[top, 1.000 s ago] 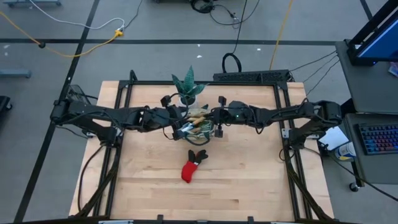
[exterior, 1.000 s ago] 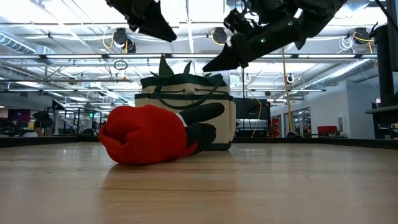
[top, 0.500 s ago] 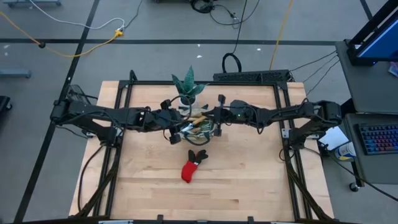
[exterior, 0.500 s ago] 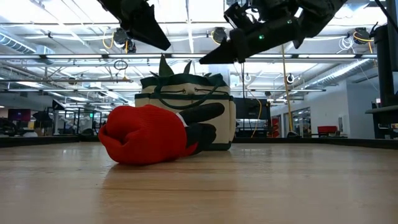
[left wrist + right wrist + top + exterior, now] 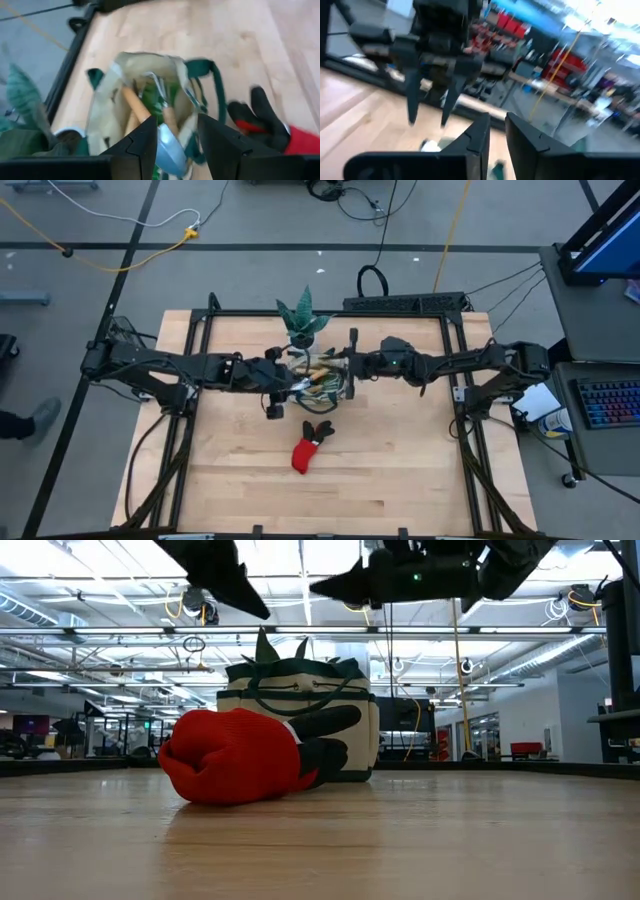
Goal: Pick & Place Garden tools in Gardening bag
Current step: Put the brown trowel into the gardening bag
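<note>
My left gripper [image 5: 274,404] hovers empty, fingers apart, beside the gardening bag [image 5: 322,387]. The red-and-black glove [image 5: 310,447] lies just in front; I'd have to move over it before descending. My right gripper [image 5: 352,366], fingers parted, waits above the bag.

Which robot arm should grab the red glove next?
Probably the left. Seen from above, the left gripper is open and empty, just beside the bag and nearer the glove on the table. The right gripper hangs at the bag's far edge, farther away.
</note>
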